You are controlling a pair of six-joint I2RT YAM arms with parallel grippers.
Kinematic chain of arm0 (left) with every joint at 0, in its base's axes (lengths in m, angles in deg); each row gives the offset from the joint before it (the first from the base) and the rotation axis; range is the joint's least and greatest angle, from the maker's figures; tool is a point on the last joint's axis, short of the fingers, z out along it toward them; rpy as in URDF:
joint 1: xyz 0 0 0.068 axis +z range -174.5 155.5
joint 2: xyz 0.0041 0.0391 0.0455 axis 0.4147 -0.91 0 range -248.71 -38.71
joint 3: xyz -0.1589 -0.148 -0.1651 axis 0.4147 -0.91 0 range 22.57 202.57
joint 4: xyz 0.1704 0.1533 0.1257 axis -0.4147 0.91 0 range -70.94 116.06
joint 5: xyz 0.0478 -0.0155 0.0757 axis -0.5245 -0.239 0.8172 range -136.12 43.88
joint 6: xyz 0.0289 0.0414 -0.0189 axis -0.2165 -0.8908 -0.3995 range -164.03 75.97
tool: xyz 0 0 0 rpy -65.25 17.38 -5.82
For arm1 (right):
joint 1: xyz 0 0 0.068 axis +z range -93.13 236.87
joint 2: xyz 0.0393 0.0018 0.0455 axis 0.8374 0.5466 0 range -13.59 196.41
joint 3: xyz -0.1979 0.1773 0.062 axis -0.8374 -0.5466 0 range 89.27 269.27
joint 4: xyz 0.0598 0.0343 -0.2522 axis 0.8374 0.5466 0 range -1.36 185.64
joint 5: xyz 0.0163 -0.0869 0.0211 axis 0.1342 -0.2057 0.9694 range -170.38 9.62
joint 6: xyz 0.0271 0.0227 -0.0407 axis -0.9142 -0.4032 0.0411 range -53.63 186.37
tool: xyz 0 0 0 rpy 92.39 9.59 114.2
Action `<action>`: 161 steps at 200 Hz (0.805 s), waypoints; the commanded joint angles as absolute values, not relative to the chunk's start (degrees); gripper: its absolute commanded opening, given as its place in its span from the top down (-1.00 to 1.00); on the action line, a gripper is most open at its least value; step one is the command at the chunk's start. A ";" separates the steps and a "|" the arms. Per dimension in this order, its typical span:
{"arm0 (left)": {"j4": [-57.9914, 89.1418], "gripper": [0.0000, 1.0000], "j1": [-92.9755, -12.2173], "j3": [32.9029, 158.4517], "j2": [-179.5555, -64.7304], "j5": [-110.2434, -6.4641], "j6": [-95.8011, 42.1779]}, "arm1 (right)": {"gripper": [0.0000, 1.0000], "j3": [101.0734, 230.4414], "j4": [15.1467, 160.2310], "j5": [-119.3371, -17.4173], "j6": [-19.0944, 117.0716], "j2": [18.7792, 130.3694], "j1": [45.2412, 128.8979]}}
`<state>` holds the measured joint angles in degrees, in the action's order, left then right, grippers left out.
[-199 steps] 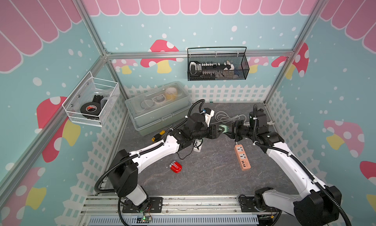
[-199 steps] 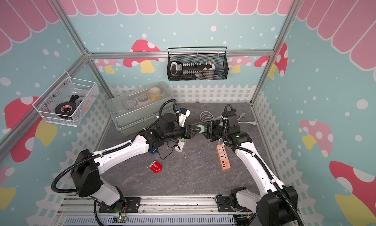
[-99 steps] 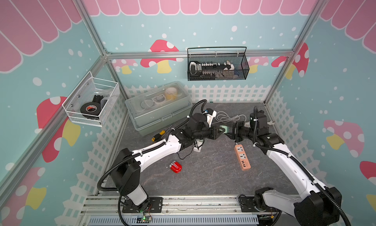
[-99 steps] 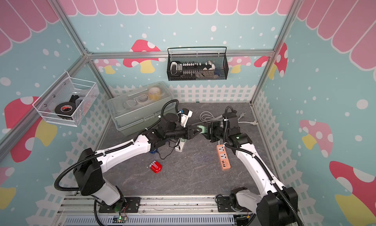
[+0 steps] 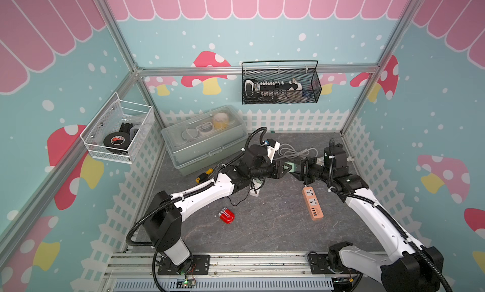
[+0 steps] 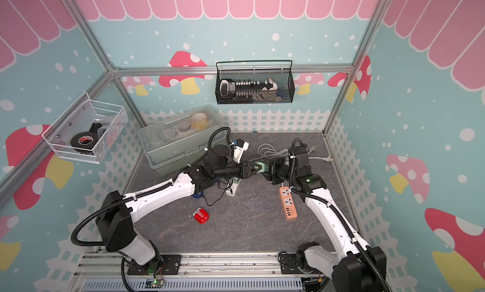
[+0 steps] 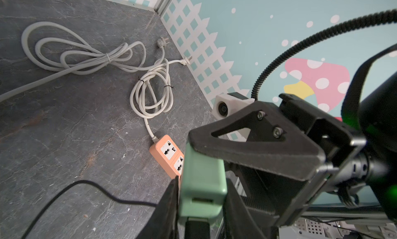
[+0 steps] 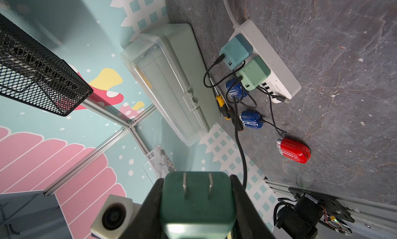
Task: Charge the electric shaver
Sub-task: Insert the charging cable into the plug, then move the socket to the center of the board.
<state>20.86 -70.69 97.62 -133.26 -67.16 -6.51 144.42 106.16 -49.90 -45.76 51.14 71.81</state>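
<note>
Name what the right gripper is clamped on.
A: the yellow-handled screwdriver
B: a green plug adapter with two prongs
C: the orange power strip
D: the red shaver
B: in the right wrist view, the right gripper presses both sides of the green plug adapter, prongs facing the camera. The red shaver lies apart from it.

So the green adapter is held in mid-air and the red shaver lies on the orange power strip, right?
Not quite. In both top views the red shaver lies on the bare table, apart from the orange power strip. The green adapter is indeed held in mid-air.
</note>
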 commanded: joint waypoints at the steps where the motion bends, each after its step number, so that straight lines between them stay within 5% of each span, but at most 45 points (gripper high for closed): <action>1: 18.89 0.45 -69.76 97.81 -133.83 -67.94 -4.53 | 1.00 143.54 103.68 -48.42 -47.05 49.25 71.99; 26: 18.76 0.45 -69.76 98.08 -134.51 -69.29 -4.08 | 1.00 143.50 102.22 -48.10 -47.88 49.60 71.98; 64: 18.35 0.88 -69.76 97.92 -134.35 -69.45 -3.52 | 1.00 143.25 101.56 -48.19 -48.26 49.53 71.99; 91: 19.98 1.00 -69.59 98.33 -133.51 -67.87 -2.35 | 0.25 143.89 105.52 -49.55 -44.17 49.16 71.30; 121: 23.69 1.00 -69.07 98.49 -131.65 -66.00 -0.80 | -0.44 150.72 129.14 -54.83 -23.52 49.90 64.40; 139: 26.28 1.00 -68.81 98.51 -131.10 -65.89 0.40 | -0.71 153.63 139.69 -61.20 -11.69 51.38 59.69; 161: 30.21 1.00 -68.79 99.99 -131.81 -67.05 1.89 | -0.60 153.57 147.84 -70.75 -3.75 55.92 56.21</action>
<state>25.28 -68.97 97.62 -132.99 -67.12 -0.77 153.49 131.14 -59.08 -18.99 51.77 58.67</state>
